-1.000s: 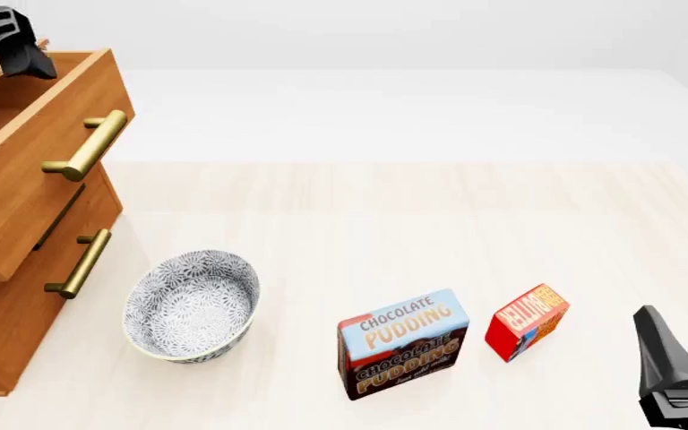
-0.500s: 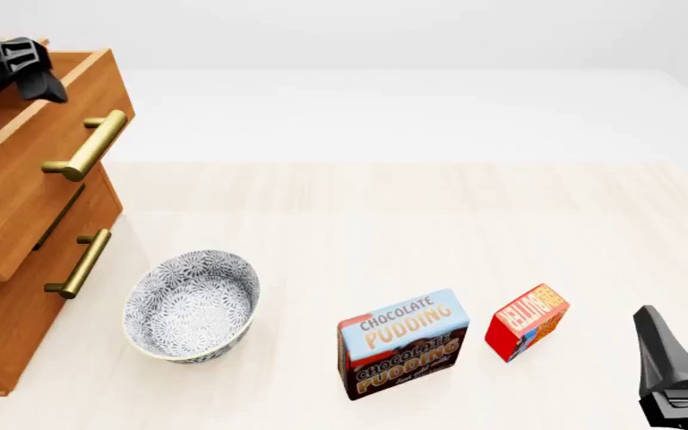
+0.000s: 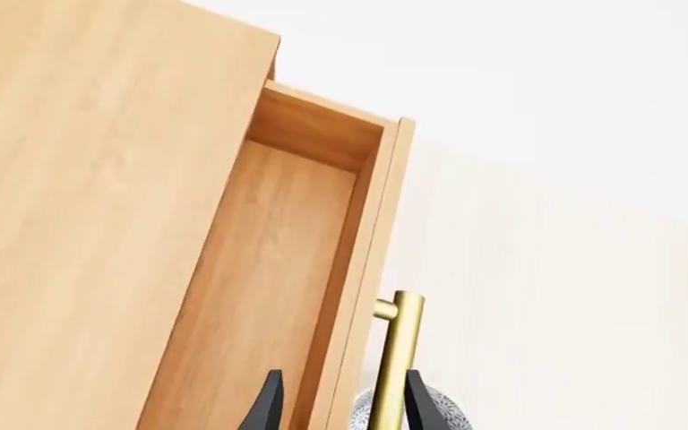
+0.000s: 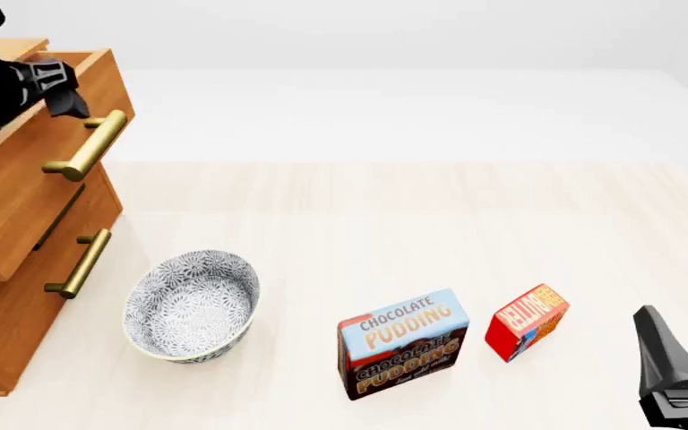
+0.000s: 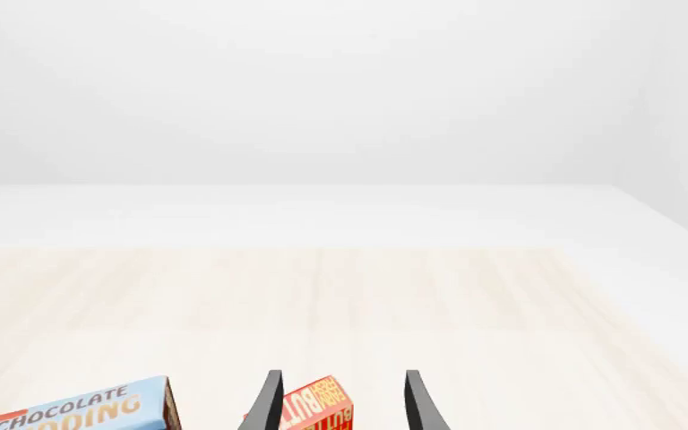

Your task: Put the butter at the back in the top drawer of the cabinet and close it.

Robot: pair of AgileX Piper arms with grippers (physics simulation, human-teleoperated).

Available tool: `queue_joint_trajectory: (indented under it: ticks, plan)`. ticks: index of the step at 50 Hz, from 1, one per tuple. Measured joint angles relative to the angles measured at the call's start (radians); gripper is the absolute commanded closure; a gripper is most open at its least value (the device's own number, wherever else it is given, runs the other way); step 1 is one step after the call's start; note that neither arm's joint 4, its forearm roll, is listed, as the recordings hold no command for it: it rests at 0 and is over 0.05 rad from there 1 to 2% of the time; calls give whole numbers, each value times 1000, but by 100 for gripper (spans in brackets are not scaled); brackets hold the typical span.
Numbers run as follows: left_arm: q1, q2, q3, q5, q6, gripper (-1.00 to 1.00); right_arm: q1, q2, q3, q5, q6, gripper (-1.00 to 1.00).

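Shifted rightward along the pulled-out top wooden drawer [image 4: 33, 152] of the light-brown cabinet [image 4: 10, 313], the left tool [image 3: 334, 408] hangs spread above its brass bar handle [image 4: 87, 145]. Small red butter box [image 4: 527, 322] stands on the pale surface [image 4: 440, 224] beside the blue-and-brown pudding box [image 4: 403, 342], before the right tool [image 5: 338, 403], its fingers parted.

I see a light-brown wood-grain cabinet [image 4: 10, 296] with brass bar handles on its top drawer [image 4: 46, 161]. My grippers are black. The bowl [image 4: 191, 305] wears a grey-and-white floral pattern. The pudding box [image 4: 401, 343] is pale blue over dark brown with orange lettering; the butter [image 4: 527, 322] is red with yellow-orange lettering. The table [image 4: 440, 224] is pale wood.
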Motion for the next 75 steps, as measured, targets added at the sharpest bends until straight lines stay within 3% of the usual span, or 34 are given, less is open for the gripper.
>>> queue_joint_trajectory:
  ticks: [75]
  plan:
    - [-91, 43, 34, -75, 13, -100, 0, 0, 0, 0, 0, -100]
